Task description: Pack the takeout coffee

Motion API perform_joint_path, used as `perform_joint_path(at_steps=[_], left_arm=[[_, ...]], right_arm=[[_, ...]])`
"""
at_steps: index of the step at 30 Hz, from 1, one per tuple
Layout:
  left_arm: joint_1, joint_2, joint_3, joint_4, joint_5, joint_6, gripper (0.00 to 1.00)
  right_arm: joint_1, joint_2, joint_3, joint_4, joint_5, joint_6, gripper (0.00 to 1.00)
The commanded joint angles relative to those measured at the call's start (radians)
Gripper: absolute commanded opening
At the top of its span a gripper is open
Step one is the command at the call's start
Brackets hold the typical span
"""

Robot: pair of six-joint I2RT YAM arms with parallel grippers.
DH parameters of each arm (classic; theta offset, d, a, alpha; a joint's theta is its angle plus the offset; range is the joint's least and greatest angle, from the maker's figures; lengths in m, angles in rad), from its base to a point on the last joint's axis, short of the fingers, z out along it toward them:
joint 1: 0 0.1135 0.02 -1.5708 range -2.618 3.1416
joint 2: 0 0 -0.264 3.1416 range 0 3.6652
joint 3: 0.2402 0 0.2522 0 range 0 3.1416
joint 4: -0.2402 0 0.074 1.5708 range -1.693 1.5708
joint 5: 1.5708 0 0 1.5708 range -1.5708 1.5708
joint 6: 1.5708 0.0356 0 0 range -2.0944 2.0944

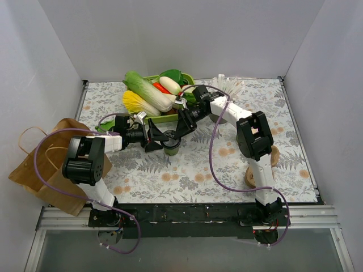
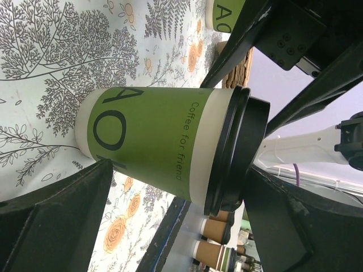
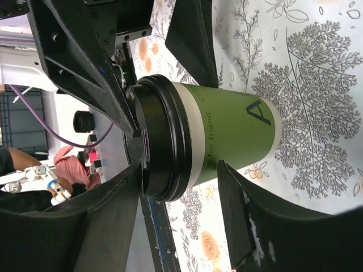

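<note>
The takeout coffee (image 1: 172, 146) is a green paper cup with a black lid. It stands upright on the floral cloth at mid-table. It fills the left wrist view (image 2: 153, 141) and the right wrist view (image 3: 221, 133). My left gripper (image 1: 157, 139) is just left of the cup, rolled on its side and open (image 2: 178, 170). The cup is between its fingertips. My right gripper (image 1: 182, 126) is at the cup's far right side, also rolled and open (image 3: 180, 165), with one finger (image 3: 249, 209) near the cup's wall. Neither gripper grips the cup.
A brown paper bag (image 1: 51, 164) lies at the left table edge. A green tray (image 1: 170, 117) of toy vegetables is behind the cup. White straws (image 1: 229, 85) stand at the back. Cork rings (image 1: 252, 178) lie right. A second green cup (image 2: 224, 14) shows beyond.
</note>
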Motion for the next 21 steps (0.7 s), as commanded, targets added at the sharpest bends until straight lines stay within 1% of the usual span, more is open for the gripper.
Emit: perform_joint_path(at_steps=[1,5,13,17,21], left_arm=[[0.017,0.014,0.017,-0.007,-0.018,-0.009,0.92],[0.031,0.031,-0.003,0.030,-0.010,-0.055,0.91],[0.042,0.083,-0.012,0.076,0.000,-0.115,0.90],[0.044,0.096,-0.002,0.069,-0.009,-0.104,0.90],[0.044,0.074,0.026,0.053,0.006,-0.077,0.91]], right_arm=[[0.002,0.020,-0.057,0.099,-0.125,0.111,0.61],[0.002,0.030,-0.110,0.166,-0.179,0.178,0.57],[0.006,0.031,-0.168,0.212,-0.194,0.235,0.55],[0.019,0.027,-0.189,0.220,-0.188,0.255,0.52],[0.028,0.002,-0.251,0.228,-0.185,0.286,0.50]])
